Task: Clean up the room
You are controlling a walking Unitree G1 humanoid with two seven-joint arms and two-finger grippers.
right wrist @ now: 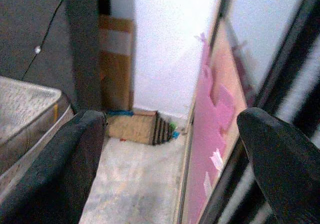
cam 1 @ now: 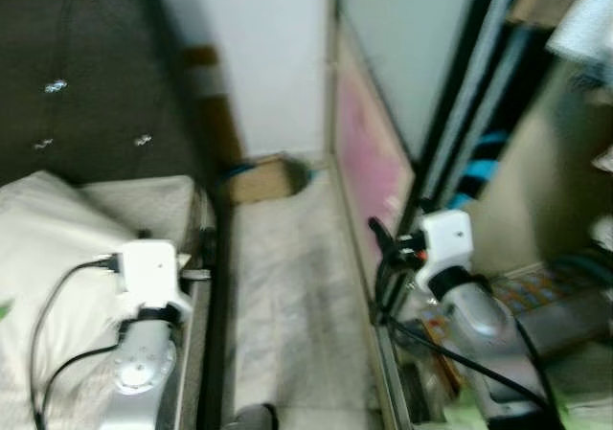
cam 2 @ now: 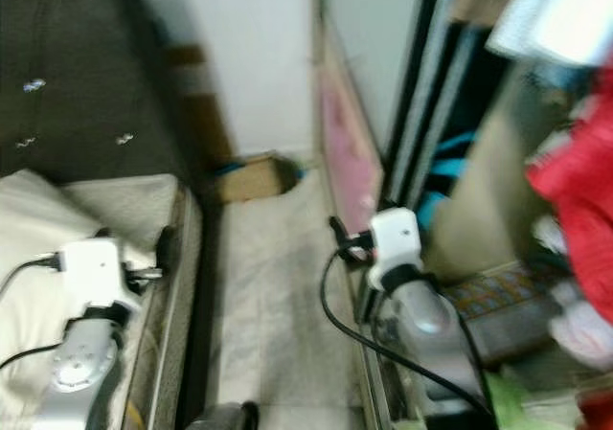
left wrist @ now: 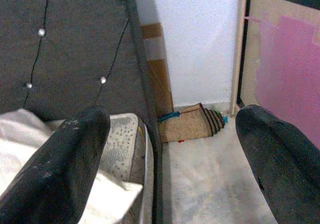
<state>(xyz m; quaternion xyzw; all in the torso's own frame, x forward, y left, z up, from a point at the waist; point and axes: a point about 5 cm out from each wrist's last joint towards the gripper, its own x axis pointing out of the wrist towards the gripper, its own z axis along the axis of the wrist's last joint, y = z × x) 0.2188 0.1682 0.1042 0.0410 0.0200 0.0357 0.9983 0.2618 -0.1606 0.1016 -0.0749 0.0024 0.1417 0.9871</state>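
Observation:
I stand in a narrow aisle of pale floor (cam 1: 287,296) between a bed and a wardrobe. A brown cardboard piece (cam 1: 263,179) with a blue bit beside it lies on the floor at the far wall, also seen as the cardboard piece (left wrist: 187,124) in the left wrist view. My left gripper (cam 1: 177,243) hovers open over the mattress edge (left wrist: 117,139), holding nothing. At the wardrobe's sliding door, my right gripper (cam 1: 388,248) is open and empty, and the cardboard piece (right wrist: 137,126) lies far ahead between its fingers.
The bed carries a white pillow (cam 1: 48,258) below a dark headboard (cam 1: 77,66) studded with small shiny buttons. A pink-papered panel (cam 1: 369,152) lines the aisle's right side. Inside the open wardrobe hang clothes, including a red garment (cam 2: 575,229).

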